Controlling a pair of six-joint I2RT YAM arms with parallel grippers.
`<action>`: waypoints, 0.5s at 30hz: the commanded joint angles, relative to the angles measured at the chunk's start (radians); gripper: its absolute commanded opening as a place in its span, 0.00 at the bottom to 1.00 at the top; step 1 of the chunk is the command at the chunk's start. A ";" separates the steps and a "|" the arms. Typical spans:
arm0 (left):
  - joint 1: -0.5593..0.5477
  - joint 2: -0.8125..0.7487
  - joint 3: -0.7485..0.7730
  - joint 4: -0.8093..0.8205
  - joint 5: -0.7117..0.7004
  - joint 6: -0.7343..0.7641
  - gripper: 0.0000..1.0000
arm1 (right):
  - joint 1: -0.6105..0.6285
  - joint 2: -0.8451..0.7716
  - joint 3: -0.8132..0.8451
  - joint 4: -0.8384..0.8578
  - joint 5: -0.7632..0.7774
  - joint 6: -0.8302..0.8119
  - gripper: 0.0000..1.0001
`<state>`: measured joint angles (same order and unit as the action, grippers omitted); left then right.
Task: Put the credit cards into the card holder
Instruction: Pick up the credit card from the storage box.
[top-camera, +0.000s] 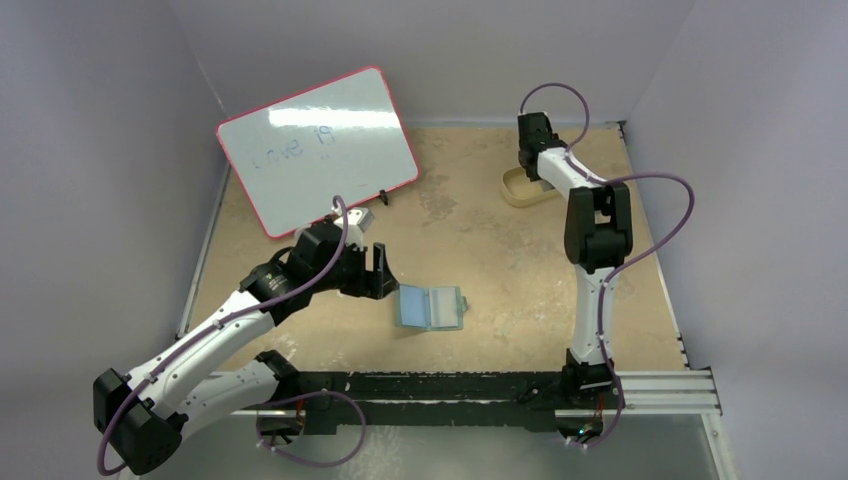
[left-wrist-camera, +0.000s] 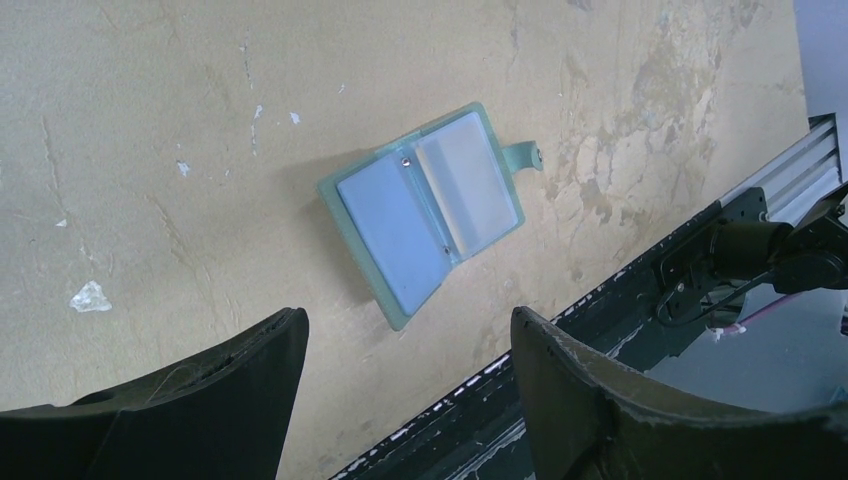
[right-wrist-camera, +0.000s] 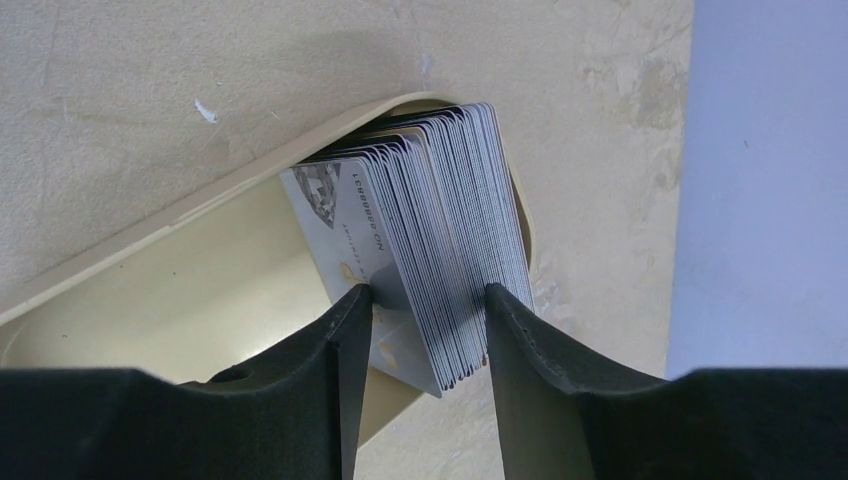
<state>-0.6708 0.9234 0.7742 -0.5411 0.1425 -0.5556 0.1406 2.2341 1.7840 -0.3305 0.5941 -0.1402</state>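
The card holder (top-camera: 431, 307) lies open on the table, light blue pockets up, its snap strap to the right; it also shows in the left wrist view (left-wrist-camera: 420, 210). My left gripper (top-camera: 378, 270) is open and empty, just left of the holder and above the table (left-wrist-camera: 408, 320). A thick fanned stack of grey-white credit cards (right-wrist-camera: 430, 230) stands on edge in the tan tray (right-wrist-camera: 150, 300) at the back right (top-camera: 515, 190). My right gripper (top-camera: 533, 165) reaches into the tray, and its two fingers are closing over the stack (right-wrist-camera: 425, 292).
A whiteboard with a red frame (top-camera: 315, 150) leans at the back left, behind my left arm. A black and silver rail (top-camera: 500, 385) runs along the near table edge. Purple walls close in the table on three sides.
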 joint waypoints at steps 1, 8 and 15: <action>-0.001 0.002 0.042 0.014 -0.025 0.019 0.73 | -0.006 -0.035 -0.025 0.029 0.068 -0.013 0.45; 0.000 -0.036 0.041 0.017 -0.035 0.017 0.73 | -0.006 -0.065 -0.020 0.039 0.069 -0.046 0.43; 0.000 -0.031 0.045 0.011 -0.032 0.022 0.73 | -0.006 -0.066 -0.034 0.029 0.058 -0.034 0.32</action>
<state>-0.6708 0.9039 0.7746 -0.5453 0.1188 -0.5556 0.1440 2.2288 1.7645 -0.2993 0.6319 -0.1738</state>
